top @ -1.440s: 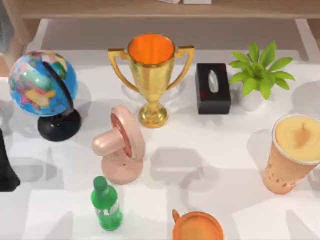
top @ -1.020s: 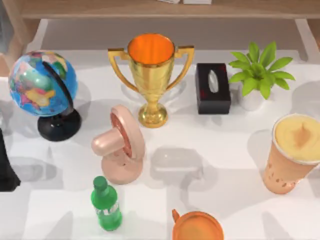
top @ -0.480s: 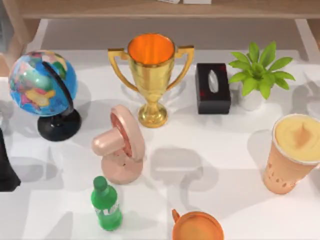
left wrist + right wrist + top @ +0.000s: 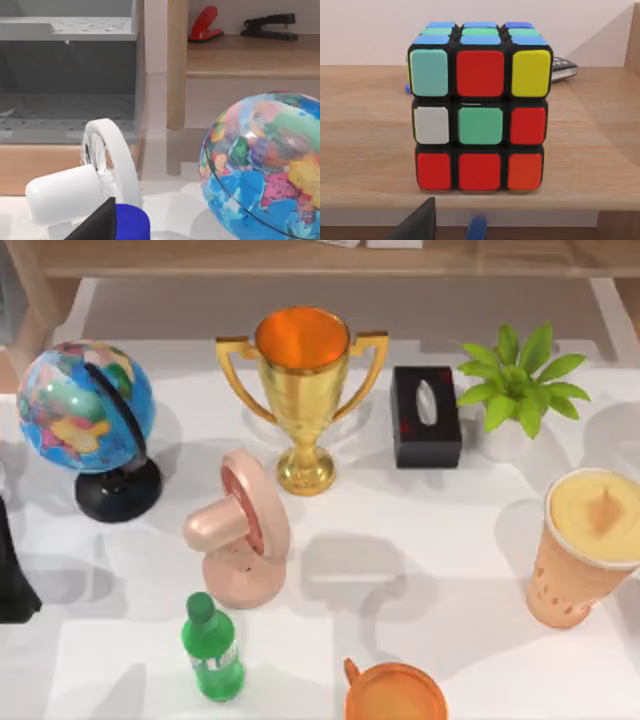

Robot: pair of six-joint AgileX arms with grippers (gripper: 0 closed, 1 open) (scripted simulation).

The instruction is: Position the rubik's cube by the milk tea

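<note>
On wooden shelf (image 4: 365, 150), rubik's cube (image 4: 479, 107) near front edge, milk tea (image 4: 585, 545) at table's right edge, pincer states unclear.

office desk: globe (image 4: 85, 407), staplers (image 4: 267, 26)

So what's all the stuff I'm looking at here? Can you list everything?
rubik's cube: 1, black frame with red, green, yellow, blue and white stickers, on a wooden shelf, right wrist view
milk tea: 1, orange-tan cup, table's right edge
trophy: 1, gold, back centre
globe: 1, multicoloured on black stand, back left
pink fan: 1, centre-left
green bottle: 1, front left
orange mug: 1, front edge
tissue box: 1, black, right of the trophy
plant: 1, green in white pot, back right
staplers: 2, red and black, on a shelf, left wrist view
white fan: 1, left wrist view
left arm: dark shape at the table's left edge
</note>
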